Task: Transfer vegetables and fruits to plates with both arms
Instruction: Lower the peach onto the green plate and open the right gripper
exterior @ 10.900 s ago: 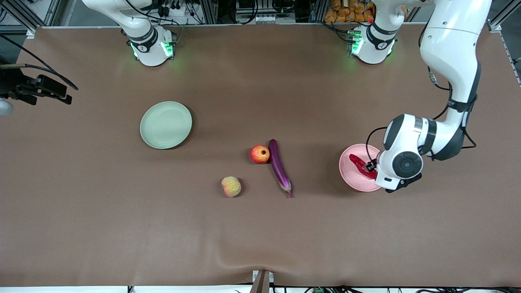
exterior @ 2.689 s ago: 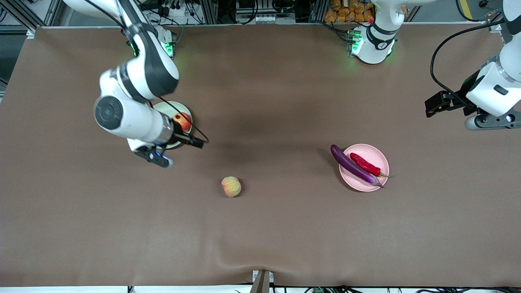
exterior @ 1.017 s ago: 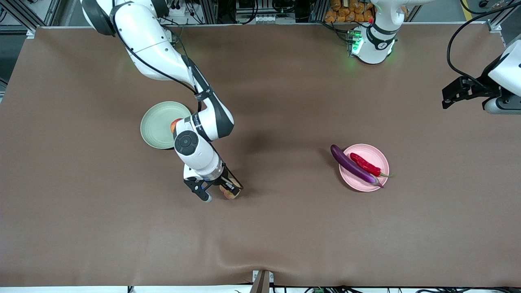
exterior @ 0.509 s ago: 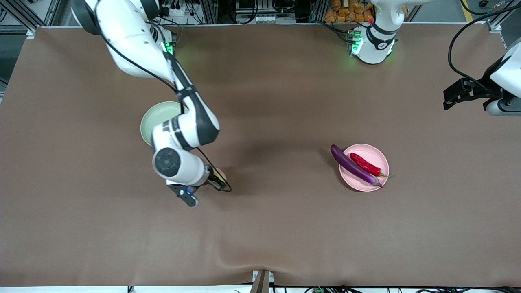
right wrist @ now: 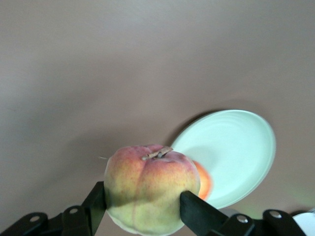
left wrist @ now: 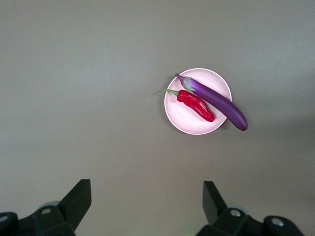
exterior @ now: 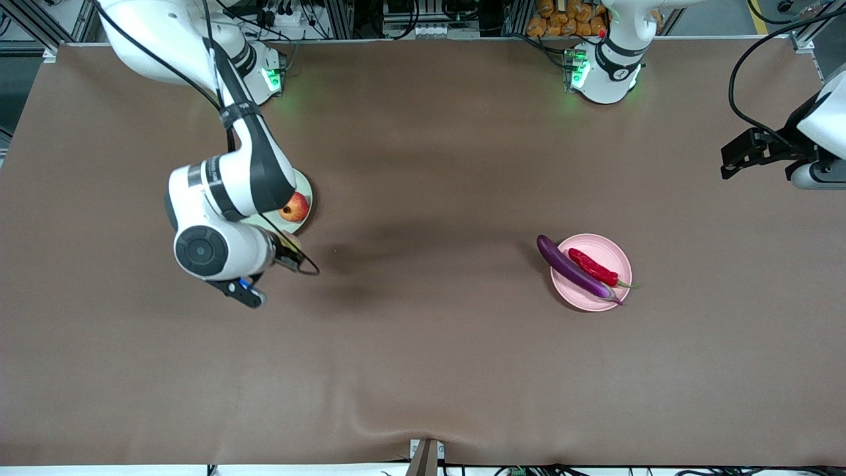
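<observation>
The peach (right wrist: 150, 189) sits clamped in the right pincer (right wrist: 142, 209), in the air over the counter (exterior: 423, 370) at 6 o'clock of the green plate (right wrist: 236, 152), which holds the pomegranate (exterior: 294, 207). Eggplant (exterior: 574, 269) and chili (exterior: 593, 266) lie on the pink plate (exterior: 611, 294); the left pincer (left wrist: 147, 209) waits spread apart, high at the counter's edge

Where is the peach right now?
The peach is up in the air, clamped in the right gripper near the green plate, which holds the pomegranate.
</observation>
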